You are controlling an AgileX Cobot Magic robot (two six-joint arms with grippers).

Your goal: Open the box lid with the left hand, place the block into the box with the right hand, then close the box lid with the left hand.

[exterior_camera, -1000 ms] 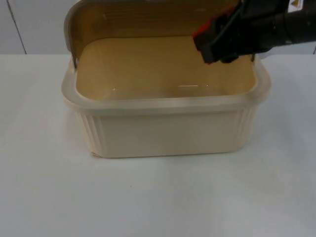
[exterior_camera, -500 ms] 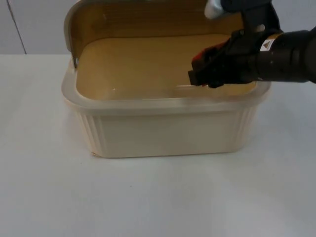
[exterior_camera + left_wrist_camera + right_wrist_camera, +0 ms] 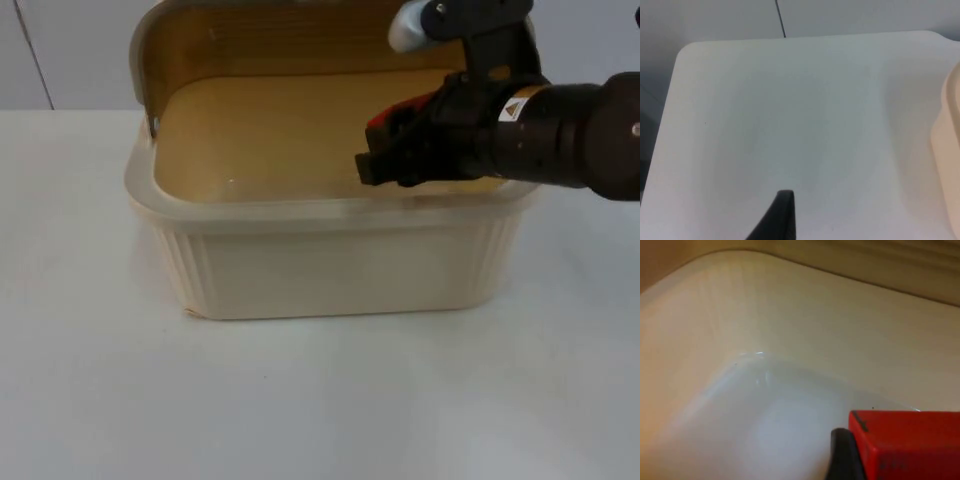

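Block held over the open box

Box (image 3: pixel 330 265), cream-coloured with ribbed outer walls, sits on the white tabletop (image 3: pixel 300 400) with its lid (image 3: pixel 260 40) swung up and leaning back toward the grey wall (image 3: pixel 70 50). The inside of the box looks bare and pale in the right wrist view, where its rounded inner wall (image 3: pixel 765 315) and floor can be made out.

The right gripper (image 3: pixel 385 150) reaches in from the right side of the top view, over the box's right half and just above its rim. Its fingers are clamped on the red block (image 3: pixel 392 118), which shows as a red patch against the black gripper body. In the right wrist view the block (image 3: pixel 910 445) is a red slab with 1 black finger (image 3: pixel 842 455) pressed against its side, hanging above the box floor and not touching it as far as can be told.

The left gripper (image 3: pixel 777 220) waits off to the side over bare tabletop, with the box's edge (image 3: pixel 947 150) nearby. Whether its fingers are wide or narrow cannot be told, since 1 dark fingertip alone is visible.
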